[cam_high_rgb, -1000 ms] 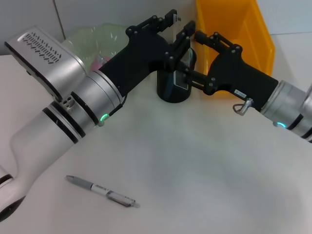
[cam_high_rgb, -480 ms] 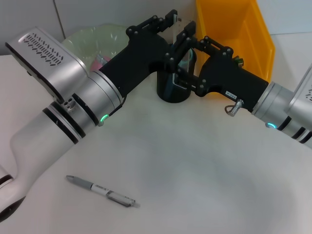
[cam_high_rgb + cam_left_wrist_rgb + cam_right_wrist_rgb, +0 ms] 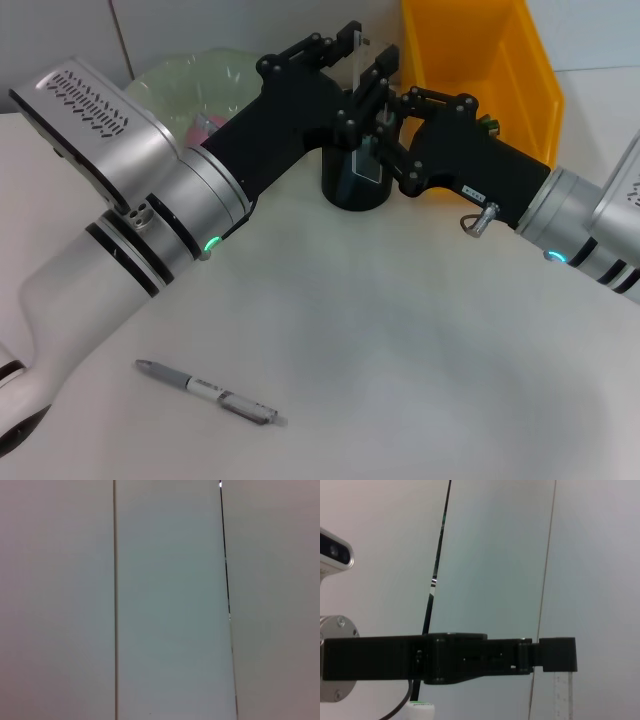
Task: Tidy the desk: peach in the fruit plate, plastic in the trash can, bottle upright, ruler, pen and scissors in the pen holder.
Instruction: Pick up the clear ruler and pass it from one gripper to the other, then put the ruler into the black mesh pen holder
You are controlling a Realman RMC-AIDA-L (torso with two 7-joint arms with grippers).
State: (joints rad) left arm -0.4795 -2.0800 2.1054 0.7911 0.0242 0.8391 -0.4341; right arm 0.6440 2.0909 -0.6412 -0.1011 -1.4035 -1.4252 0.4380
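Observation:
My left gripper (image 3: 368,50) hangs over the black mesh pen holder (image 3: 352,190), shut on the top of the clear ruler (image 3: 366,140). The ruler stands upright with its lower end hanging in front of the holder. My right gripper (image 3: 378,135) reaches in from the right at the holder's rim, open, with a finger on either side of the ruler. The right wrist view shows the ruler (image 3: 562,695) below the left finger and the bottle cap (image 3: 420,707). The pen (image 3: 210,392) lies on the desk (image 3: 400,350) at the front left. The peach (image 3: 205,125) sits in the fruit plate (image 3: 190,75). Scissors and plastic are out of view.
The orange-yellow trash can (image 3: 480,55) stands at the back right, just behind my right arm. The fruit plate sits at the back left, partly hidden by my left arm. The left wrist view shows only pale wall panels.
My right gripper has moved left, closing in on the ruler above the pen holder. The left gripper and ruler have hardly shifted. The pen has not moved.

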